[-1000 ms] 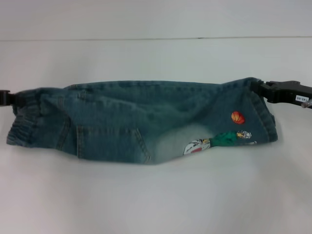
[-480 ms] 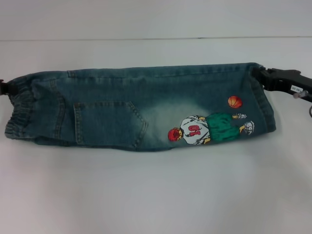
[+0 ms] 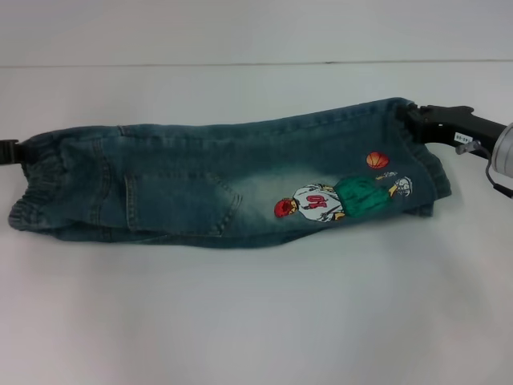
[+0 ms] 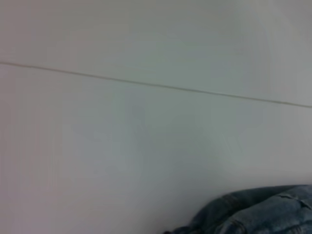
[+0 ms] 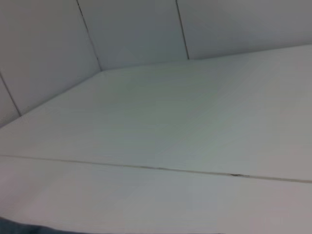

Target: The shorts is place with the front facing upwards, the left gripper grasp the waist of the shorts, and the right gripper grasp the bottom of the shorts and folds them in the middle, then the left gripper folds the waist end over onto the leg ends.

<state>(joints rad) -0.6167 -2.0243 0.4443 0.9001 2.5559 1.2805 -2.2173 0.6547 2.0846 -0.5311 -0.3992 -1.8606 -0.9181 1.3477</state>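
Observation:
The blue denim shorts (image 3: 200, 184) lie stretched across the white table (image 3: 256, 321), doubled lengthwise. Their elastic waist (image 3: 36, 192) is at the left. The leg ends are at the right, with a basketball-player print (image 3: 337, 196) facing up. My left gripper (image 3: 10, 151) shows only as a black tip at the picture's left edge, shut on the waist's far corner. My right gripper (image 3: 410, 118) is shut on the far corner of the leg ends. A bit of the denim (image 4: 263, 212) also shows in the left wrist view.
A seam line (image 3: 256, 63) crosses the table behind the shorts. The right wrist view shows bare table (image 5: 185, 126) and panelled walls (image 5: 131, 29).
The upper layer of the shorts has been drawn back, and the player print now faces up in full. My right gripper has moved farther back and slightly left.

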